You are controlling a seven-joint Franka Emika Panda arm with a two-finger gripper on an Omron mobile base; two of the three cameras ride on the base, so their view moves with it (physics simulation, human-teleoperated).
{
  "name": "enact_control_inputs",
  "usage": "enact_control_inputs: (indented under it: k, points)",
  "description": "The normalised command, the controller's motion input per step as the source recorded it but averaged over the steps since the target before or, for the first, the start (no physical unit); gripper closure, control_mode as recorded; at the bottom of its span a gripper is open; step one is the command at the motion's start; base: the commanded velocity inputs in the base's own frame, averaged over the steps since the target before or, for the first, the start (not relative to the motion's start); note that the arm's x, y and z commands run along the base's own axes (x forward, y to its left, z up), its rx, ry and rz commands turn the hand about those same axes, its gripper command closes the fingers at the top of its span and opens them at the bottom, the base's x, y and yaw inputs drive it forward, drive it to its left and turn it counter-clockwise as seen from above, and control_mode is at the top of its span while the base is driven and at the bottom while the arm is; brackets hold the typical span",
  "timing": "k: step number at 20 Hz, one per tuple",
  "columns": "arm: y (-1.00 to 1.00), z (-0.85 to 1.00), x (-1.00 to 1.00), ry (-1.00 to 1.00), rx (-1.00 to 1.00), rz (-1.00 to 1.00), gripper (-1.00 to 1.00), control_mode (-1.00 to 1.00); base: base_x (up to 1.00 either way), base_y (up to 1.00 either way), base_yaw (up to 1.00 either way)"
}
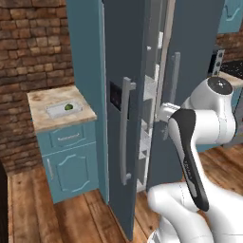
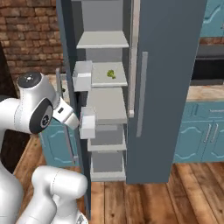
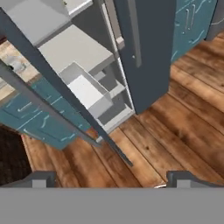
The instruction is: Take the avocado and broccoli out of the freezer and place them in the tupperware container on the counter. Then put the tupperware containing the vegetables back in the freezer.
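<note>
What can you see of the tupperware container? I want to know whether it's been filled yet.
The tupperware container is a shallow, pale grey, translucent-looking rectangular tray with a low rim. It sits flat on the beige marbled counter, left of the open freezer. A small dark green ball, the avocado, lies inside it near its right end. No broccoli shows in it; a yellow-green floret lies on a freezer shelf.

Looking down along the gripper point(image 3: 111, 183), its two dark fingertips point(image 3: 41, 180) standing wide apart at the bottom with nothing between them, over brown wooden floorboards point(image 3: 175, 127). Above, tilted across the frame, the open freezer point(image 3: 148, 48) with light grey inner shelves point(image 3: 74, 48), a white door bin point(image 3: 87, 89) on the dark slate door edge and a long grey bar handle point(image 3: 43, 109). At far left, a strip of the beige counter point(image 3: 8, 65) above teal-blue cabinet fronts point(image 3: 30, 118).
</note>
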Motion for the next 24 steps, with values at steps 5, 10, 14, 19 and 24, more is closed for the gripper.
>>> enact_control_inputs:
  k: [5, 10, 14, 19, 24]
  points:
    - [0.00, 0.00, 0.00, 0.00, 0.00, 0.00, -1.00, 1.00, 0.09, -1.00, 0.34]
    - [0.00, 0.00, 0.00, 0.00, 0.00, 0.00, -1.00, 1.00, 0.47, -0.90, 0.32]
    - [0.00, 0.00, 0.00, 0.00, 0.00, 0.00, -1.00, 1.00, 0.80, -0.53, 0.20]
    - [0.00, 0.00, 0.00, 0.00, 0.00, 0.00, -1.00, 1.00, 0.86, -0.05, 0.03]
    - [0.00, 0.00, 0.00, 0.00, 0.00, 0.00, -1.00, 1.00, 0.59, 0.06, -0.02]
